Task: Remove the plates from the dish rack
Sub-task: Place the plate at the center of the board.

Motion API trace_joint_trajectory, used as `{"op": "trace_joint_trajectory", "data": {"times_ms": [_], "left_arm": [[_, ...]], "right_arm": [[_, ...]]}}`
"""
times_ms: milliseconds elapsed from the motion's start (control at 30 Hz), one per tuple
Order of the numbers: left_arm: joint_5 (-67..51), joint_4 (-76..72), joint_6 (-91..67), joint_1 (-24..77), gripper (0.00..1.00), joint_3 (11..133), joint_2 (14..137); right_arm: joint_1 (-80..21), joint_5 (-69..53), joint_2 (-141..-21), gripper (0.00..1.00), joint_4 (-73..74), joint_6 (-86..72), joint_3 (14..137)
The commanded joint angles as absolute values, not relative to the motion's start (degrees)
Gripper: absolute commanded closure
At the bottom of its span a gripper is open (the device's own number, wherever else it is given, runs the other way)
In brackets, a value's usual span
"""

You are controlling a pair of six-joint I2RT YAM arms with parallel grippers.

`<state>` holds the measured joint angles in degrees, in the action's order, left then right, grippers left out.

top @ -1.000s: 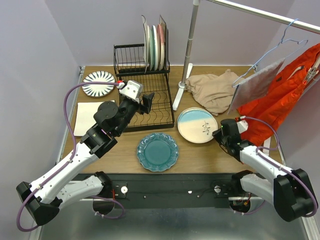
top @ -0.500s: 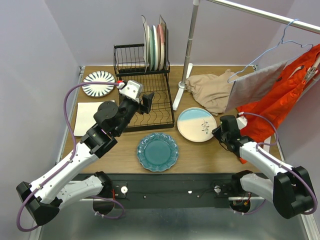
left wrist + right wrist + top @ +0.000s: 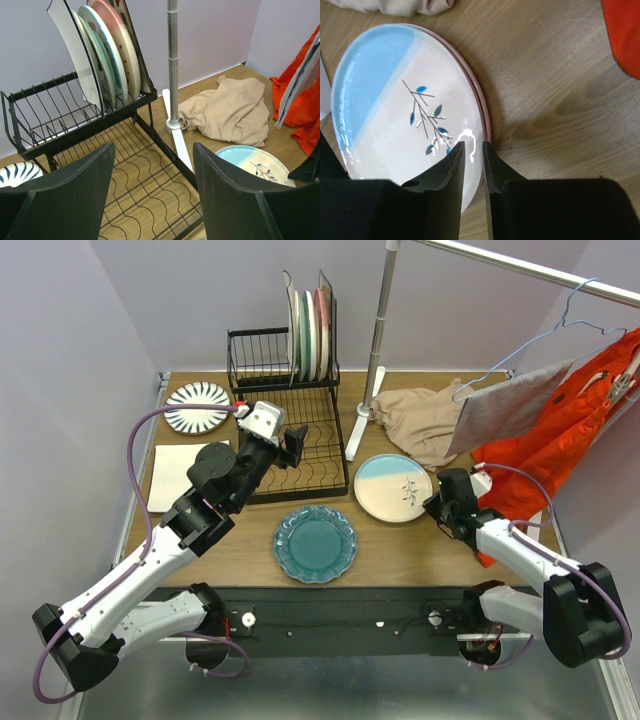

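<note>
Hovering at the dish rack (image 3: pixel 318 445), our left gripper (image 3: pixel 154 155) gapes wide, with five plates (image 3: pixel 308 330) standing upright in it. Right of the rack, our right gripper (image 3: pixel 470 145) straddles the cream-blue plate (image 3: pixel 395 100) at its rim, jaws nearly together. Whether it grips, we cannot tell.

High rear overview; wrist views; cream-blue plate (image 3: pixel 393 490) in all.
</note>
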<state>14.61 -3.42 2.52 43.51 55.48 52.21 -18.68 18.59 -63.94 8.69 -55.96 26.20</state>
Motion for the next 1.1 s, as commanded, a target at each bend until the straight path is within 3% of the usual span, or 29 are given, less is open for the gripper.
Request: {"op": "trace_joint_trajectory", "data": {"times_ms": [0,433,567,667,733,833,900,1067], "left_arm": [[16.4,-4.5,3.2,43.3,0.27,54.6,50.9],[17.2,-4.6,3.7,43.2,0.28,54.3,51.2],[18.2,-4.6,3.1,43.2,0.27,54.9,50.6],[18.5,1.1,0.3,41.4,0.28,61.7,51.9],[16.6,2.5,-2.5,39.1,0.28,65.1,52.6],[11.9,4.8,-5.8,34.7,0.29,71.9,55.7],[7.0,6.8,-7.2,32.0,0.31,77.9,59.8],[7.6,9.4,-4.4,29.5,0.34,90.8,71.2]], "right_arm": [[-18.6,19.6,-66.3,0.72,9.0,-57.2,27.7],[-18.6,19.8,-63.1,0.73,11.3,-53.6,30.8],[-18.6,16.2,-59.9,0.66,14.5,-50.5,33.6],[-18.6,8.7,-58.2,0.57,16.3,-44.7,37.1],[-18.6,1.6,-58.3,0.36,18.1,-40.5,39.3],[-18.6,-7.4,-58.4,0.18,19.2,-36.8,42.0],[-18.7,-9.7,-57.5,0.13,19.5,-35.7,42.6],[-18.7,-11.9,-52.0,0.01,19.5,-34.0,42.6]]}}
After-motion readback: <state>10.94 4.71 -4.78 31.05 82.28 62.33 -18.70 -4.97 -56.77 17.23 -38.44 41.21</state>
